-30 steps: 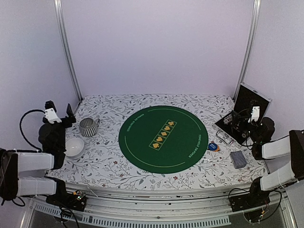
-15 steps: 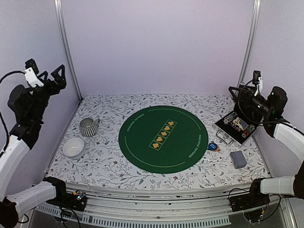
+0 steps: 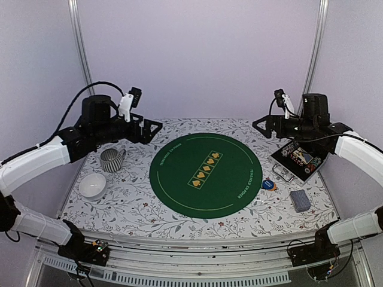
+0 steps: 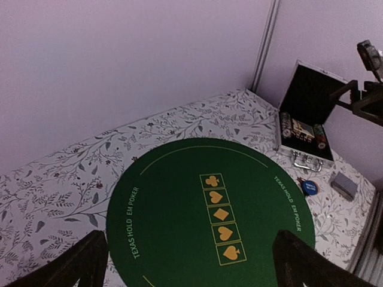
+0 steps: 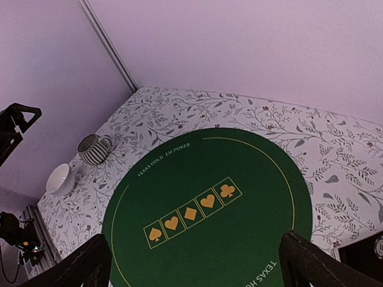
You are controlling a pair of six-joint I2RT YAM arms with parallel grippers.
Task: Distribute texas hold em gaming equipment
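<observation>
A stack of grey-blue-backed cards (image 3: 300, 201) is laid on the table (image 3: 137, 209) near its right front corner, well clear of the round green mat (image 3: 205, 174). A blue button (image 3: 267, 184) is seen just off the mat's right rim, with an orange button (image 3: 273, 188) touching it. Behind them an open case (image 3: 299, 156) is set, with rows of chips (image 4: 285, 125) kept inside. A striped mug (image 3: 111, 159) and a white bowl (image 3: 93, 185) are placed left of the mat. The left gripper (image 3: 153, 131) and right gripper (image 3: 259, 128) are held above the table at the mat's far sides, jaws spread wide, nothing grasped.
</observation>
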